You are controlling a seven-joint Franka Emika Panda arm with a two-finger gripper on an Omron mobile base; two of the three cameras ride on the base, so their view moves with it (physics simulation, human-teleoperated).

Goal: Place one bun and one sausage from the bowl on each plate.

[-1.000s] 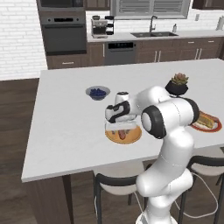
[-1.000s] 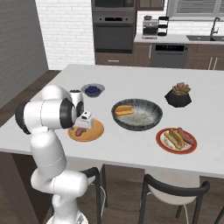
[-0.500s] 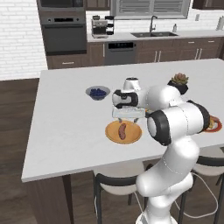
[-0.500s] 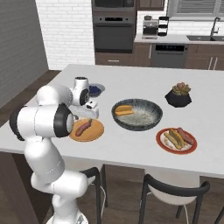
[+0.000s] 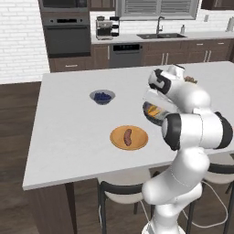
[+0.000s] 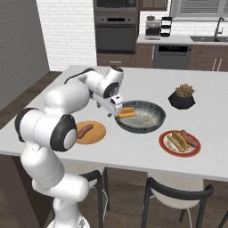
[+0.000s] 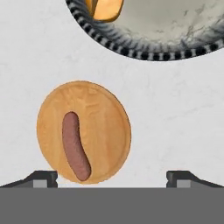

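The wide dark grey bowl (image 6: 147,121) holds one bun (image 6: 126,112) at its left side; its striped rim (image 7: 153,53) and the bun (image 7: 105,8) run along the top of the hand view. On the orange-tan wooden plate (image 6: 95,133) (image 5: 137,141) (image 7: 105,127) lies a single brown sausage (image 6: 84,130) (image 5: 127,137) (image 7: 75,145). A bun and a sausage rest on the red-rimmed white plate (image 6: 165,148). My gripper (image 6: 117,111) (image 7: 111,179) hangs open and empty above the counter, between the wooden plate and the bowl's left rim.
A small grey bowl of blueberries (image 5: 102,96) stands behind and to the left of the wooden plate. At the back right of the island sits a dark pot (image 6: 181,97) with brown contents. Stools stand under the counter's near edge.
My gripper has risen from the wooden plate and swung right toward the bowl. The sausage stays lying on the wooden plate.
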